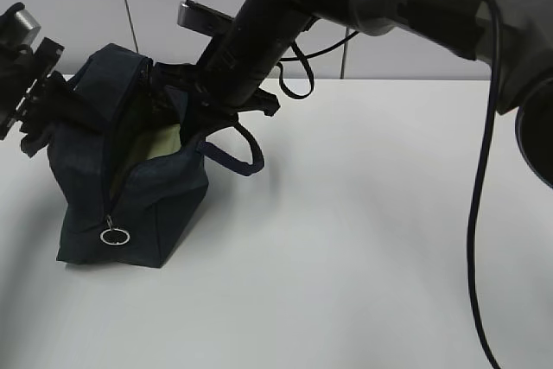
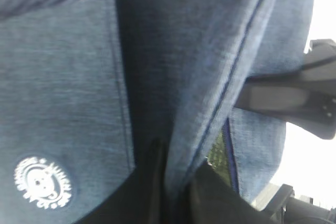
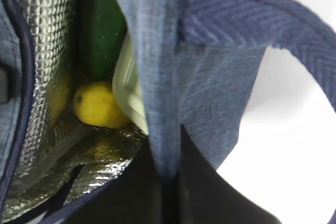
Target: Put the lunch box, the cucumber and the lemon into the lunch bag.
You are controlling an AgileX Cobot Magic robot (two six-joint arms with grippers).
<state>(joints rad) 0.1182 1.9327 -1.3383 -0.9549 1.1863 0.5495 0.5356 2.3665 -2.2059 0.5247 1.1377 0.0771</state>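
Note:
The dark navy lunch bag (image 1: 147, 205) stands open at the table's left, its silver ring pull (image 1: 115, 236) hanging at the front. My left gripper (image 1: 62, 99) is shut on the bag's left rim; in the left wrist view a fold of fabric runs between its fingers (image 2: 157, 182), beside the white logo (image 2: 42, 182). My right gripper (image 1: 197, 108) is shut on the right wall of the lunch bag (image 3: 173, 103). Inside, against the silver lining, lie the cucumber (image 3: 105, 30), the lemon (image 3: 97, 106) and the lunch box (image 3: 128, 82), whose pale green lid (image 1: 160, 144) shows.
A loop handle (image 3: 262, 19) hangs off the bag's right side over the white table (image 1: 363, 239). The right arm's black cable (image 1: 479, 213) hangs at the right. A pale wall stands behind.

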